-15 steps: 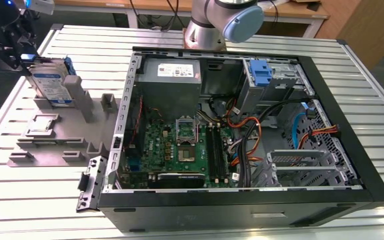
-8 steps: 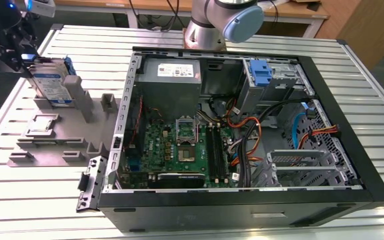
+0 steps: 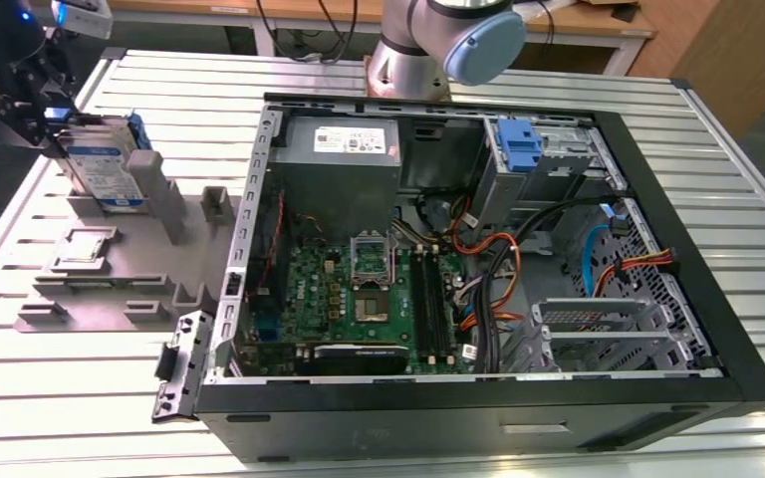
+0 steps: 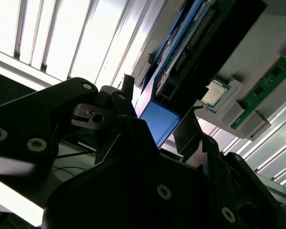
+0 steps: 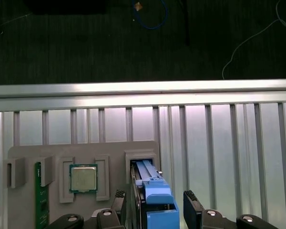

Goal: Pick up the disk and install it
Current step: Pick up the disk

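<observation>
The disk, a silver drive with a white-and-blue label in a blue carrier, stands on edge in a slot of the grey fixture at the exterior view's left. My gripper sits over its top end. In the first wrist view the gripper straddles the blue carrier of the disk, one finger on each side, and a thin gap shows beside the fingertip. In the second wrist view the carrier's blue end lies between the dark fingers. The gripper is open.
The open computer case takes up the middle of the slatted metal table; a blue bracket sits in its drive bay. The fixture also holds a processor chip and a green memory stick. The arm's base stands behind the case.
</observation>
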You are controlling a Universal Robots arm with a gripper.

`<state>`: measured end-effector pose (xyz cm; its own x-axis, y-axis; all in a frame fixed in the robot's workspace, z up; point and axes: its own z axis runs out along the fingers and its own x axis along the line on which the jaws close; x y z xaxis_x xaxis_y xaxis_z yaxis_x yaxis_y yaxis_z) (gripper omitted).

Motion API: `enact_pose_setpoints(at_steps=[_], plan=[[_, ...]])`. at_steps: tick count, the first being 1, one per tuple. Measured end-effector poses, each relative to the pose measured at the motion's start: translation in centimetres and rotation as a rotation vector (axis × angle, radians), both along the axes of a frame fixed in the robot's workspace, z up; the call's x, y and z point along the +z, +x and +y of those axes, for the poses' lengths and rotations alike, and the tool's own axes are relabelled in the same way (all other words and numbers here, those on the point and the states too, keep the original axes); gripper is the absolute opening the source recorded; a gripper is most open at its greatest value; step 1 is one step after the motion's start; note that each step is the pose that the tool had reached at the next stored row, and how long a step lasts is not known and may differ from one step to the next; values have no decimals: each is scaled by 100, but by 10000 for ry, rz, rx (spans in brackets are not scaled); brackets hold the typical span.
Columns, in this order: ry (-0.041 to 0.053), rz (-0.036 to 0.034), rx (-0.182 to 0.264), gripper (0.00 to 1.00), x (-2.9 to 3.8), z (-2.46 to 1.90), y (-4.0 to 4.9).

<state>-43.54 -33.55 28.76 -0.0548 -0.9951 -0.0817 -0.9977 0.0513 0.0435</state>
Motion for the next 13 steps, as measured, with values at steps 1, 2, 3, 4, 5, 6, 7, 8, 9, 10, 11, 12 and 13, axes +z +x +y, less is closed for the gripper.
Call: enact_pose_setpoints(at_steps=[1, 2, 3, 4, 5, 6, 7, 8, 9, 10, 11, 12, 13], plan=[[1, -1, 1, 59, -1, 0, 0], [1, -3, 2, 59, -2, 0, 0], [1, -2, 2, 59, -1, 0, 0], [2, -3, 3, 59, -2, 0, 0], [2, -3, 3, 59, -2, 0, 0], [2, -3, 4, 59, -2, 0, 0], [1, -3, 4, 59, -2, 0, 0], [2, -3, 5, 59, -2, 0, 0], [2, -3, 5, 59, -2, 0, 0], [2, -3, 6, 59, -2, 0, 0], [2, -3, 6, 58, -2, 0, 0], [1, -3, 6, 58, -2, 0, 0], [2, -3, 7, 58, -2, 0, 0]])
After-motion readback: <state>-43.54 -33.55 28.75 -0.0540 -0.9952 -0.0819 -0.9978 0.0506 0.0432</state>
